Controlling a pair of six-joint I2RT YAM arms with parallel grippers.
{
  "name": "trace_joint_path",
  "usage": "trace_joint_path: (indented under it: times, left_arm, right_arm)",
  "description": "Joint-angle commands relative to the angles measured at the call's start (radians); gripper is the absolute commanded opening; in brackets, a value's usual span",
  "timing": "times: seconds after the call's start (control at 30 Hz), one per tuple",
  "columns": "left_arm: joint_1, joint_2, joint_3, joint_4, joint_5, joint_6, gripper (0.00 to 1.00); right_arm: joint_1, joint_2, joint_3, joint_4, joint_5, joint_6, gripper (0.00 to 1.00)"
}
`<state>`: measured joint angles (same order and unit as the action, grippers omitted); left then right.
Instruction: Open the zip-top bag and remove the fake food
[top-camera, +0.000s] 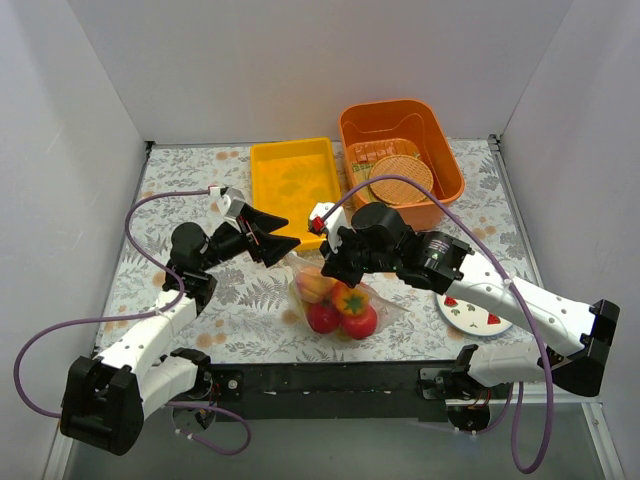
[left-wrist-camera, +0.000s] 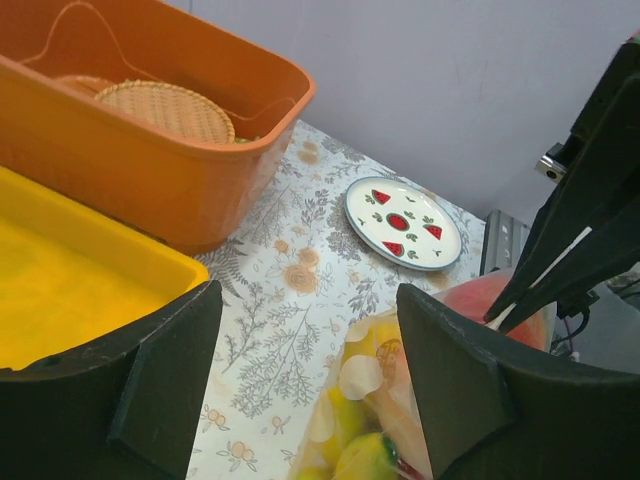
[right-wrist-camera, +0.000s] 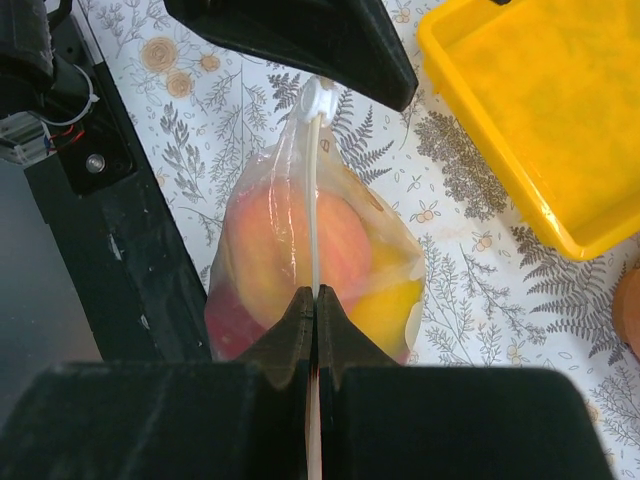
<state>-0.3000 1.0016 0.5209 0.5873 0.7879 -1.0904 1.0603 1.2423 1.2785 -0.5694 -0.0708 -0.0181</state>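
The zip-top bag (top-camera: 338, 300) stands on the table's near middle, holding the fake food: a peach piece (top-camera: 313, 285), an orange-yellow pepper (top-camera: 350, 298) and red pieces (top-camera: 322, 317). My right gripper (top-camera: 332, 268) is shut on the bag's white zip strip (right-wrist-camera: 314, 200), holding the bag's top up; in the right wrist view (right-wrist-camera: 315, 303) the strip runs to its slider (right-wrist-camera: 318, 96). My left gripper (top-camera: 291, 231) is open just left of the bag's top. In the left wrist view (left-wrist-camera: 310, 385) its fingers (left-wrist-camera: 465, 400) stand wide apart with the bag (left-wrist-camera: 385, 400) between them.
A yellow tray (top-camera: 293, 175) lies at the back middle. An orange bin (top-camera: 445, 150) to its right holds a woven disc (top-camera: 400, 177). A white plate with red marks (top-camera: 475, 312) lies under the right arm. A black rail (right-wrist-camera: 110, 240) borders the table's near edge.
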Motion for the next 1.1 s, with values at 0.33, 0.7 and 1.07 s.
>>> trace_joint_path:
  times: [0.33,0.7,1.07]
  left_arm:
    - [0.071,0.037,0.088,0.15,0.361,0.008,0.68]
    - [0.075,0.086,0.013,0.718,0.461,-0.382,0.66]
    - [0.075,0.215,0.028,0.962,0.488,-0.618,0.55]
  right_arm:
    - [-0.039,-0.072,0.038,0.019,-0.084,0.041,0.01]
    - [-0.048,-0.106,0.113,-0.027,-0.132,0.063,0.01]
    - [-0.049,-0.09,0.145,-0.035,-0.155,0.073,0.01]
